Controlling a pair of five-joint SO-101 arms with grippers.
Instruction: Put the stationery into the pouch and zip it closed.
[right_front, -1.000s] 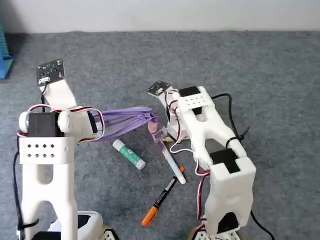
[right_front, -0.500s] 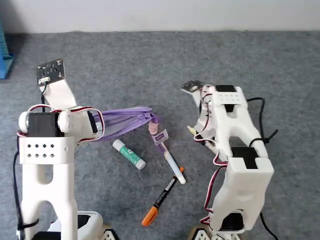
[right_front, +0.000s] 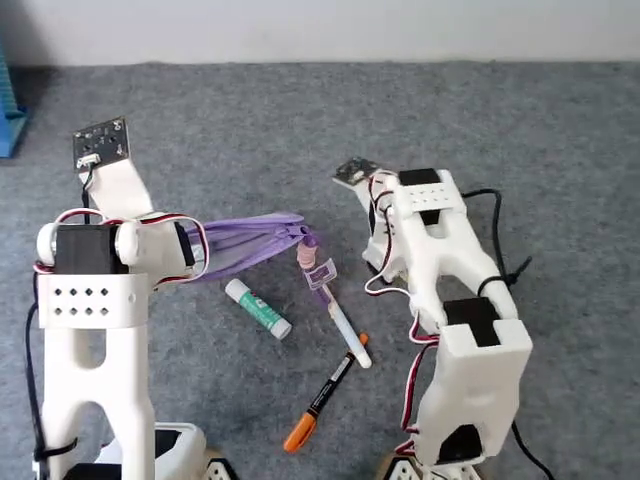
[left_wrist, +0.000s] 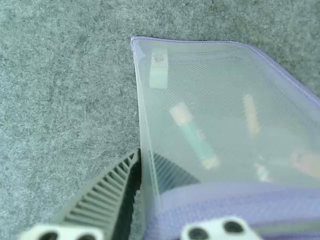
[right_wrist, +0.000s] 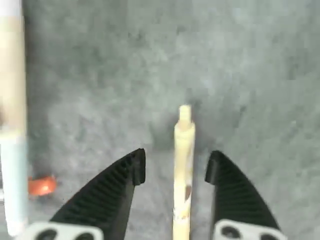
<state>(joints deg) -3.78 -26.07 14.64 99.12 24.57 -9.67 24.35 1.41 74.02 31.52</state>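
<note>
Holding what, the left gripper (left_wrist: 147, 165)?

It is clamped on one edge of the purple mesh pouch (right_front: 255, 240), which it holds up off the grey carpet (right_front: 520, 140), stretched toward the middle between the two arms.

And the right gripper (right_wrist: 177, 160)?

It is spread wide, hanging low with one finger on either side of a cream pen (right_wrist: 183, 135) that lies on the carpet. Neither finger seems to touch the pen.

So the step is to pick that pen up. How should it go?

I'd sink until the fingertips nearly brush the carpet, keeping the barrel centred. Then I'd close across its middle, not near the thin tip, because a slim round pen can roll or pivot out.

What else waits?

A glue stick (right_front: 258, 308), a pale blue pen (right_front: 345, 325) and an orange-capped marker (right_front: 320, 400) lie on the carpet near the pouch's free end. I can't tell how far the zip is open, so the pen probably needs to be fed in end-first.
</note>
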